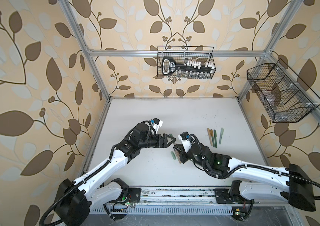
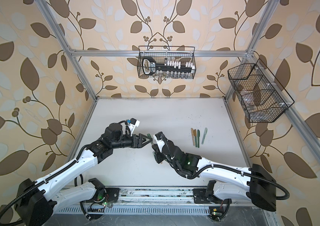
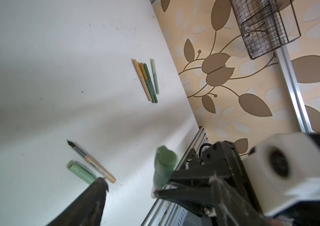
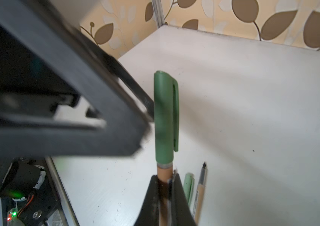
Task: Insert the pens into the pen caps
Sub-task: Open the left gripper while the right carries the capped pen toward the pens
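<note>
Right gripper clamps tan pen, barrel mostly hidden; green cap sits on its tip. Left gripper stands spread, flanking that cap. Just beside right gripper lie loose pen, print illegible, and mint cap.

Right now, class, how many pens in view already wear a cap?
5. Four lie side by side at the table's right: tan pen, orange-capped pen, dark green pen, pale green pen. A green-capped pen stands in the right claw. More may be hidden.
</note>
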Available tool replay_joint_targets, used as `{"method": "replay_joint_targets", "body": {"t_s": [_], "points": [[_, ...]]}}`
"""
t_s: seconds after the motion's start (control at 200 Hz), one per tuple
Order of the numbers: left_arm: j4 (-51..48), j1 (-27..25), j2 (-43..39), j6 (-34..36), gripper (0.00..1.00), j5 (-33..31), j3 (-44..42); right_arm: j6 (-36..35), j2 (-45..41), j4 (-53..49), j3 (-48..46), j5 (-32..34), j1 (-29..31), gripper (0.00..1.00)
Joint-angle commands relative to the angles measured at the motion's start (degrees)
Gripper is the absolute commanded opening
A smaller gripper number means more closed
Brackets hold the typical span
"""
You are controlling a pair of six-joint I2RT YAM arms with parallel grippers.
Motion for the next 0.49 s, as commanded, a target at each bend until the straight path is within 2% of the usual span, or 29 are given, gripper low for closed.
{"method": "replay_joint_targets", "body": {"t_s": [0.0, 0.19, 0.365, 0.49], "points": [[-2.91, 2.21, -3.61, 1.07, 0.99, 0.63, 3.47, 3.90, -1.63, -8.33, -1.60, 3.50, -2.02, 0.00], [-7.48, 4.74, -7.56, 1.94, 0.99, 0.33, 2.27, 5.76, 0.30, -19.41, -1.72, 0.19, -14.49, 0.00], [-9.06, 4.97, -10.33, 1.24, 0.99, 0.17, -0.58, 2.32, 7.60, -24.65, 0.97, -2.26, -28.42, 0.00], [-10.28, 4.93, -12.11, 1.25, 0.99, -0.29, -1.43, -0.25, 13.80, -25.94, 3.88, -2.71, -35.12, 0.00]]}}
